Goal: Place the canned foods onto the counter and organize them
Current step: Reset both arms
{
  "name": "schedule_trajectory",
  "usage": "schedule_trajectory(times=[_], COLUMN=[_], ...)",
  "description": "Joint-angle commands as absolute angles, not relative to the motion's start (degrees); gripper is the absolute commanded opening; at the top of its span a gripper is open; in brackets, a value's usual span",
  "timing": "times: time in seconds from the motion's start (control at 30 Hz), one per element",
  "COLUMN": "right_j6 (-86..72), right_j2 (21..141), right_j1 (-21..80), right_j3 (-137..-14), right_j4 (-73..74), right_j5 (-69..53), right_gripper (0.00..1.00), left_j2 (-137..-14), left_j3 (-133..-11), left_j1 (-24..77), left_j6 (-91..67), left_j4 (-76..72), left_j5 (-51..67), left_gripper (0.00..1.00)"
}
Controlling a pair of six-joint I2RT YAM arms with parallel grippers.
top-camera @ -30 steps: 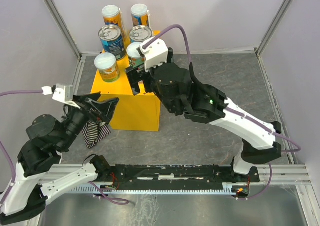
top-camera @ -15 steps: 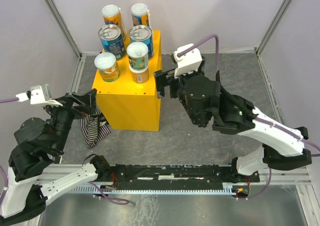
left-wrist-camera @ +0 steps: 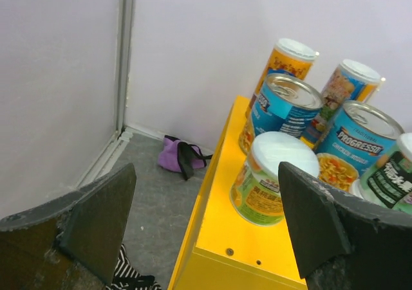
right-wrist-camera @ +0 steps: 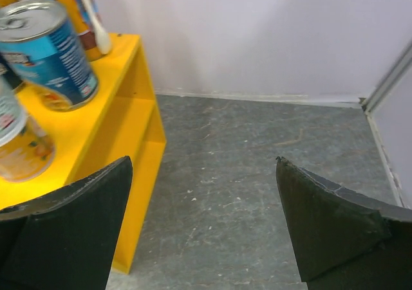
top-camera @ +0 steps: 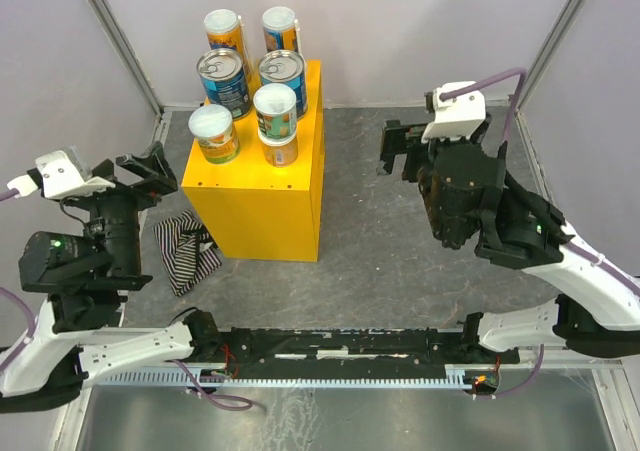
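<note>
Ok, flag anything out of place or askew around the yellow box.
A striped cloth lies crumpled on the floor beside the counter, and a purple bundle sits by the back wall. The seven cans stand upright.

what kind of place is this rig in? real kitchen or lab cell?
Looks like a lab test cell, not a kitchen: plain pale walls on bare metal frame posts, a grey mat floor, and a yellow box standing in as the counter under seven cans.
</note>
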State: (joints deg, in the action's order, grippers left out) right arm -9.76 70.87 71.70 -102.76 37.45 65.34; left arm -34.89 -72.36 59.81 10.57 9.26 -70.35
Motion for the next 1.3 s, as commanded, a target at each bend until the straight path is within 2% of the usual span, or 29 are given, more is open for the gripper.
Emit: schedule_trajectory(times=[0.0,0.1,0.23,0.63,0.7,0.77,0.87,1.07,1.27], right_j6=[-12.91,-13.39,-14.24,-17.62,-18.47,-19.32,-20.09,-20.91,-20.60], right_j2=[71.94,74.37,76.99,81.01,81.20,80.98,80.73,79.89,79.55], right_j1=[65.69,61.34,55.52,39.98,36.93,34.19,30.70,25.81,24.67], right_j3=[-105.95,-108.46,-110.81,-112.76,-112.10,-110.98,-109.37,-107.74,-106.12], right_j4=[43.07,45.90,47.59,50.55,50.96,50.74,50.63,50.36,49.23], right_j5=[60.44,56.74,50.85,37.06,34.72,32.54,29.86,26.03,24.86], right_gripper=[1.00,0.99,0.99,0.99,0.99,0.99,0.99,0.99,0.99], left_j2=[-36.58,-40.13,-47.05,-75.56,-79.46,-82.28,-85.39,-83.76,-83.37], left_j3=[-70.38,-74.02,-82.63,-127.98,-132.14,-136.63,-141.62,-131.51,-127.40], left_j1=[66.36,69.98,70.76,70.67,69.79,64.36,49.89,33.69,7.80], left_j6=[40.27,46.40,48.17,55.16,57.45,50.42,34.05,14.20,-14.43], left_j4=[-22.75,-25.96,-21.41,-4.72,-4.20,2.29,19.74,27.05,36.01], left_j5=[-74.63,-72.35,-67.71,-59.45,-59.11,-56.21,-47.89,-37.50,-29.30], left_gripper=[0.96,0.96,0.97,0.99,0.99,0.99,0.99,0.99,0.99])
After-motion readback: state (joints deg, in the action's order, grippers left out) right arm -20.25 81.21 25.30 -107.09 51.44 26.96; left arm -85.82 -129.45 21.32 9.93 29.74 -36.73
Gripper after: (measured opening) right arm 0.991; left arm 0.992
